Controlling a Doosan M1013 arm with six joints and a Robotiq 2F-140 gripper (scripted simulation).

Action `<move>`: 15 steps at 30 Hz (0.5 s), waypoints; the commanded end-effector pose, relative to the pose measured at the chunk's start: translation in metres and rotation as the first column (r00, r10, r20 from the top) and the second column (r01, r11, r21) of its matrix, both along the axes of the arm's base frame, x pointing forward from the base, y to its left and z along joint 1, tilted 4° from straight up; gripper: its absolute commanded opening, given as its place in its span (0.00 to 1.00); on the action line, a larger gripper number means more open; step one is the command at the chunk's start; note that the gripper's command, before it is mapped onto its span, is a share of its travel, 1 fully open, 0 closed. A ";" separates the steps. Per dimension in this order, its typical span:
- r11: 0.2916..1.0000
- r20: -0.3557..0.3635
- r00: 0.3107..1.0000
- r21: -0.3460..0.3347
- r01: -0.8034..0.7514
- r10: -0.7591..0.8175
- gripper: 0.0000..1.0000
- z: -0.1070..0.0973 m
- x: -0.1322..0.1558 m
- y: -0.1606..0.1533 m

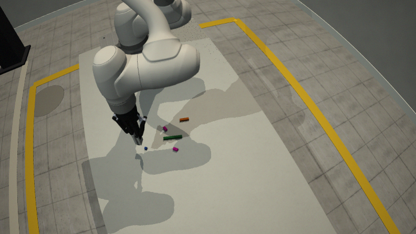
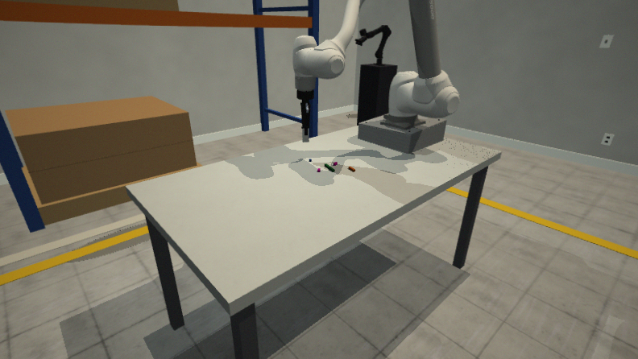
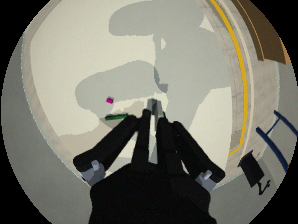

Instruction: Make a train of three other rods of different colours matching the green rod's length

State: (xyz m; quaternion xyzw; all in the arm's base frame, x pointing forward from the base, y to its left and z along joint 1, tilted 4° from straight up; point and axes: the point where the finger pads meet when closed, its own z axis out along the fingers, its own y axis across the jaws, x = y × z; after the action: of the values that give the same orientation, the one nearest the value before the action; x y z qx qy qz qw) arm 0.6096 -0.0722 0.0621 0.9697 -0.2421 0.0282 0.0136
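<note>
My gripper [image 1: 138, 142] [image 2: 305, 138] [image 3: 153, 106] points down above the table, left of the rods in the top view. It is shut on a grey rod, hard to tell from the grey fingertips. A small blue rod [image 1: 145, 148] [image 2: 310, 159] lies nearest the fingertips. The green rod [image 1: 172, 137] [image 2: 329, 167] [image 3: 116, 117] lies to its right. One magenta rod [image 1: 165, 128] [image 2: 334, 163] lies behind the green one; another [image 1: 175, 149] [image 2: 318, 170] [image 3: 109, 100] lies in front. An orange rod [image 1: 184, 119] [image 2: 351, 168] lies farther back right. The rods lie apart. Fingers hide part of the wrist view.
The rods lie on a pale table [image 1: 232, 180] [image 2: 214, 232] with arm shadows across it. The robot's base [image 2: 388, 136] stands at the table's back end. A rack and large boxes [image 2: 102, 151] stand beyond the table.
</note>
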 end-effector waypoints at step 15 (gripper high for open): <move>1.000 0.000 1.000 0.000 0.000 0.000 0.03 -0.036 0.002 -0.002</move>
State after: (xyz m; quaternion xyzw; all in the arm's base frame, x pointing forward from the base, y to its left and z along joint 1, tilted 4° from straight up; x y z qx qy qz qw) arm 0.6110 -0.0734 0.0321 0.9698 -0.2420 0.0281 0.0135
